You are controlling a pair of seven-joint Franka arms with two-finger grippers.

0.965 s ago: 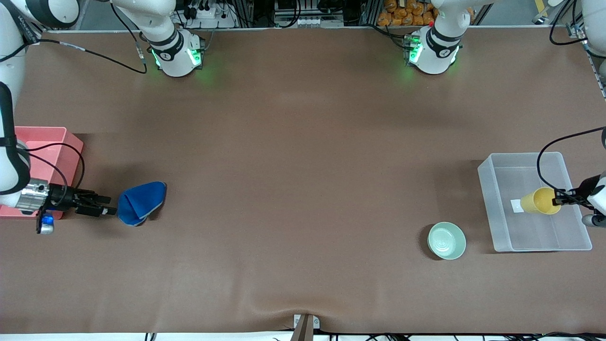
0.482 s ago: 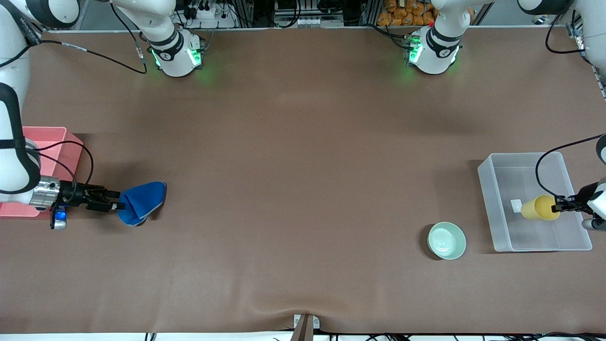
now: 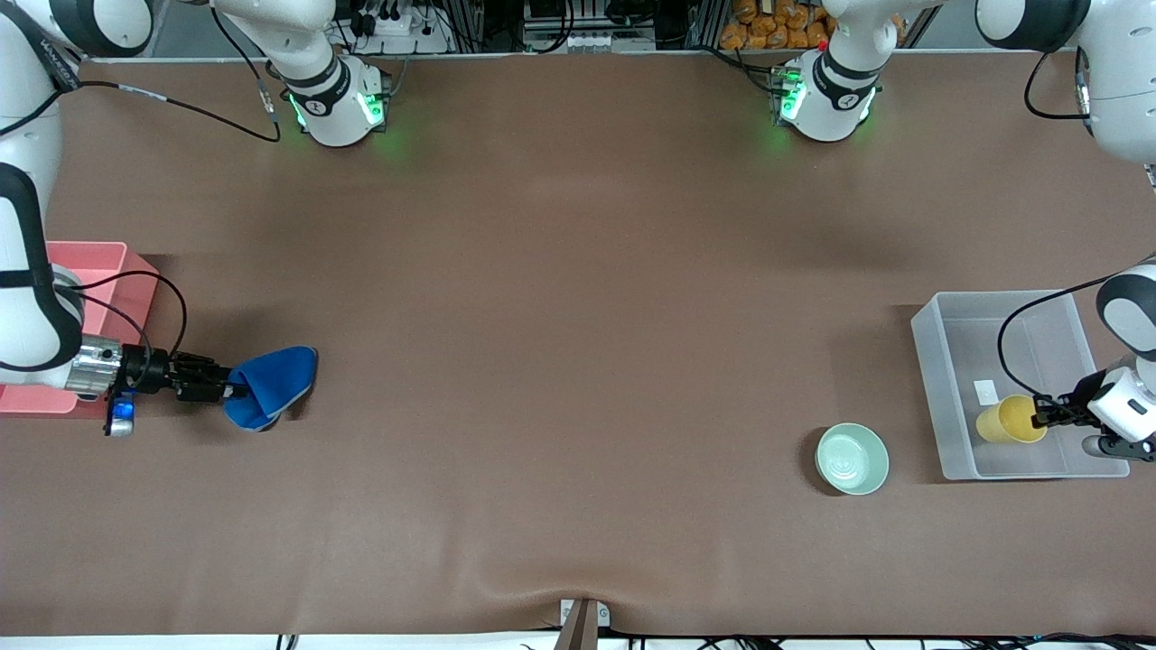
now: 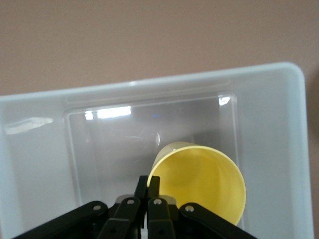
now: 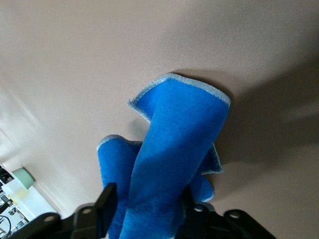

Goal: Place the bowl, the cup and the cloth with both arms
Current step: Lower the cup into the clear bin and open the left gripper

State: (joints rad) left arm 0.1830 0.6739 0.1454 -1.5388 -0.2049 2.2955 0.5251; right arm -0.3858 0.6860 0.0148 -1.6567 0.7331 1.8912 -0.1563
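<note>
Brown table (image 3: 578, 361), left fingers (image 4: 148, 188) pinching cup (image 3: 1010, 420) rim in clear bin (image 3: 939, 379), right fingers (image 5: 106, 198) straddling cloth (image 3: 269, 386).

You have the cup (image 3: 1010, 420) inside the bin (image 3: 948, 397); the bowl (image 3: 852, 459) just beside the bin; the cloth (image 3: 271, 386) well apart.

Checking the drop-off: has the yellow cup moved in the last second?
Yes. The cup, held by the left end effector, has shifted nearer the front camera inside the clear bin, past its white label.

clear bin (image 3: 939, 361) | pink box (image 3: 108, 262) | brown table mat (image 3: 578, 316)
</note>
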